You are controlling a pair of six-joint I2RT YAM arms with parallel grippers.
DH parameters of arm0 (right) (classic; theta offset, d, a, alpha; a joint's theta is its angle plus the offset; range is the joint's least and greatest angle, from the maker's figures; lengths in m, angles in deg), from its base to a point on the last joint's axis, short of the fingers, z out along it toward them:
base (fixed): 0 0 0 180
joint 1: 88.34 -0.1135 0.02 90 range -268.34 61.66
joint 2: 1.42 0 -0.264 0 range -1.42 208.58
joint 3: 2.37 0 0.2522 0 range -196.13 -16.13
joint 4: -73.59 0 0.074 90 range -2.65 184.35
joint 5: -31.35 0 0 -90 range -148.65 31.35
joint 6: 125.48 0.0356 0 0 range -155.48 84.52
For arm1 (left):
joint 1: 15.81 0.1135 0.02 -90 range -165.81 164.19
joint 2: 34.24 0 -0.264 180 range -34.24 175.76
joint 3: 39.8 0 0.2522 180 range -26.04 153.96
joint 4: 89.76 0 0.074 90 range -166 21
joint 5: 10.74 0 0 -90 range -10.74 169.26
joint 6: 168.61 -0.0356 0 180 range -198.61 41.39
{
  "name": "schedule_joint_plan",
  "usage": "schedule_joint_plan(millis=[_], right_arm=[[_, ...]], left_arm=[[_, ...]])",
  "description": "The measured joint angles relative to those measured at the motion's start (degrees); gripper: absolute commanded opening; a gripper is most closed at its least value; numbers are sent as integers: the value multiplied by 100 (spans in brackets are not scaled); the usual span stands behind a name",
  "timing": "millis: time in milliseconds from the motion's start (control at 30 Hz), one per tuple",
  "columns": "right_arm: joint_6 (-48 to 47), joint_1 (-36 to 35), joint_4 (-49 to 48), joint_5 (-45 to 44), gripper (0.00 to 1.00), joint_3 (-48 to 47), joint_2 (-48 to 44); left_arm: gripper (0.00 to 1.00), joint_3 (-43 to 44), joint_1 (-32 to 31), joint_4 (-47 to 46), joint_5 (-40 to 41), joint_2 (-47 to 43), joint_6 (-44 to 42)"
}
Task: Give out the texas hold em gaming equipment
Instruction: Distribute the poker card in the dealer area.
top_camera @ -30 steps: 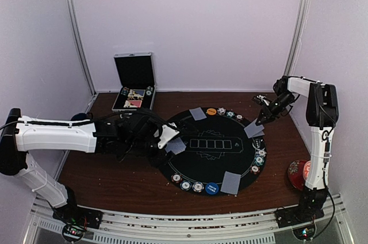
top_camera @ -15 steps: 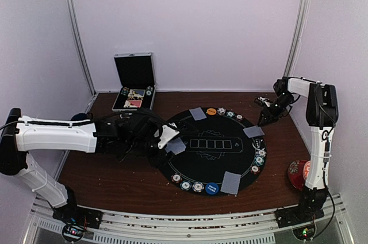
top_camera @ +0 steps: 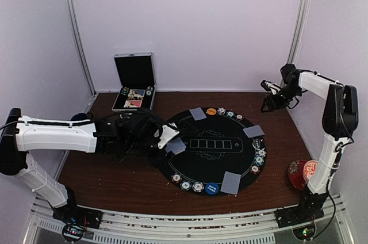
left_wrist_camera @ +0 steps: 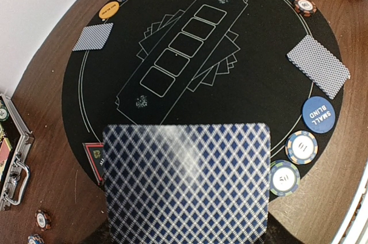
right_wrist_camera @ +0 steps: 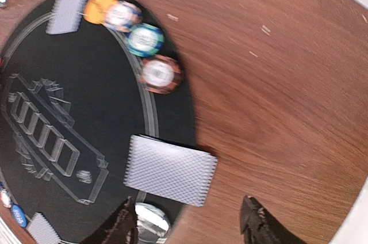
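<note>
A round black poker mat (top_camera: pixel 201 163) carries grey-blue-backed cards (top_camera: pixel 197 113), chips and an orange disc (top_camera: pixel 211 111). My left gripper (top_camera: pixel 164 137) hovers at the mat's left edge, shut on a diamond-backed playing card (left_wrist_camera: pixel 187 183) that hides its fingers in the left wrist view. A red marker (left_wrist_camera: pixel 93 155) peeks from under that card. My right gripper (top_camera: pixel 267 97) is lifted at the back right, open and empty (right_wrist_camera: pixel 190 229). Below it a card (right_wrist_camera: pixel 171 169) lies on the mat's right rim, overhanging the wood. A blue small-blind disc (left_wrist_camera: pixel 318 114) sits near the front chips (left_wrist_camera: pixel 301 147).
An open metal case (top_camera: pixel 134 86) stands at the back left with chips and cards inside. A red floral cup and saucer (top_camera: pixel 302 174) sits at the front right by the right arm's base. Loose chips (left_wrist_camera: pixel 41 219) lie on the wood beside the case.
My right gripper opened, left its card on the mat's right rim, and rose back toward the rear wall. The left arm and its card stayed still.
</note>
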State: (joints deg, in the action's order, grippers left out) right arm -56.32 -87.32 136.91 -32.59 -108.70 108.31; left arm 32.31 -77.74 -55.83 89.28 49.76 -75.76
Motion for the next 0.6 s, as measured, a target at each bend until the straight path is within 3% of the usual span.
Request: schedule_joint_plan(millis=[133,333,600], right_arm=[[55,-623,-234,382,69,446,-621],[321,-2103,-697,1248,77,879,-1250],[1121,-3285,-1639,1939,79,935,-1272]], left_arm=[[64,0,0,0,-2,0,0],[64,0,0,0,-11,0,0],[64,0,0,0,-20,0,0]])
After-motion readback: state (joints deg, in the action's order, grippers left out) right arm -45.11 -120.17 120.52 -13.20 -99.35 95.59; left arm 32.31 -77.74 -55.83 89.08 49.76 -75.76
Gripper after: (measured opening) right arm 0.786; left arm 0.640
